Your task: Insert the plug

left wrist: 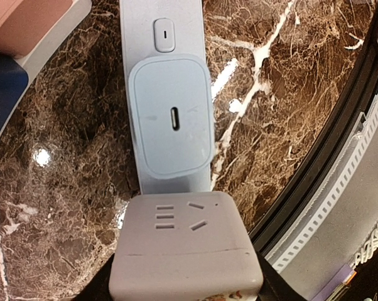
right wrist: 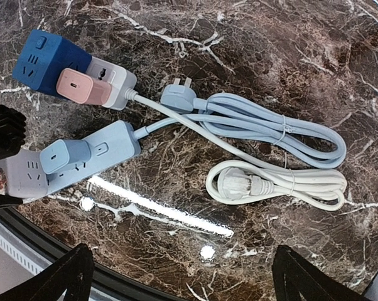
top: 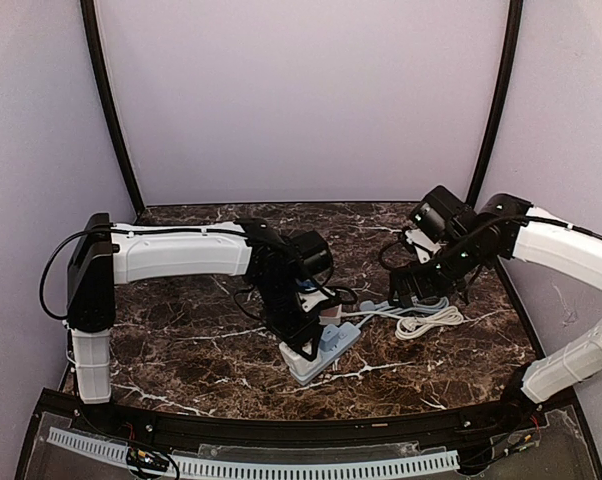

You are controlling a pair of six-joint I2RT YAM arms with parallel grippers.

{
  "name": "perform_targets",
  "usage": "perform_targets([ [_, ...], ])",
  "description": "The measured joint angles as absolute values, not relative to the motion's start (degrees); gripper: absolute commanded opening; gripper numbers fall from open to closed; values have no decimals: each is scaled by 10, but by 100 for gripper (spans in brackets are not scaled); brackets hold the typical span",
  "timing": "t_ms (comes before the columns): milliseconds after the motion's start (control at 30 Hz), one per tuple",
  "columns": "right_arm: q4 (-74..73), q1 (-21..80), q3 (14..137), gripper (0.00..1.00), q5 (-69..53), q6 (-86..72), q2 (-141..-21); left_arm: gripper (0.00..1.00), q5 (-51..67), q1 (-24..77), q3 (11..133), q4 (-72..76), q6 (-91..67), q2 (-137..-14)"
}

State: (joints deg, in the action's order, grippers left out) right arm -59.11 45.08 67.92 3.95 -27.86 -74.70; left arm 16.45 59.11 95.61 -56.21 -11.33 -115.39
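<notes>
A grey cube plug point(left wrist: 184, 244) with socket slots on its face sits between the black fingers of my left gripper point(left wrist: 186, 279), which is shut on it. The cube covers the near end of the light blue power strip point(left wrist: 164, 69); whether its pins are seated is hidden. A blue charger block point(left wrist: 171, 122) stands plugged into the strip beside the cube. In the top view, my left gripper point(top: 303, 350) is at the strip's point(top: 339, 338) near end. My right gripper point(right wrist: 189, 276) hangs open above bare marble, near a white corded plug point(right wrist: 236, 184).
A dark blue cube socket point(right wrist: 41, 59), a pink charger point(right wrist: 76, 88) and a white strip point(right wrist: 113, 81) lie clustered behind. A blue three-pin plug point(right wrist: 176, 97) and its bundled blue cable point(right wrist: 277, 128) lie right of them. The table's black front edge point(left wrist: 314, 188) runs close by.
</notes>
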Motion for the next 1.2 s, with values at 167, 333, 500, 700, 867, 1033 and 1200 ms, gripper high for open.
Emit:
perform_targets([
  [167, -590, 451, 691, 99, 52, -277, -751, 11, 146, 598, 961, -566, -120, -1154],
  [333, -589, 451, 692, 99, 58, -277, -751, 11, 123, 603, 965, -569, -127, -1154],
  [500, -589, 451, 692, 99, 60, -277, -750, 11, 100, 612, 967, -571, -134, -1154],
  [700, -589, 451, 691, 99, 61, -277, -744, 10, 65, 624, 972, -575, -147, -1154],
  [867, -591, 451, 690, 99, 61, -277, -736, 10, 43, 632, 981, -582, -157, -1160],
  [1033, -594, 451, 690, 99, 63, -278, -731, 10, 30, 639, 987, -585, -164, -1164],
  [1200, -599, 451, 690, 99, 65, -282, -728, 10, 16, 648, 989, -587, -168, -1167],
])
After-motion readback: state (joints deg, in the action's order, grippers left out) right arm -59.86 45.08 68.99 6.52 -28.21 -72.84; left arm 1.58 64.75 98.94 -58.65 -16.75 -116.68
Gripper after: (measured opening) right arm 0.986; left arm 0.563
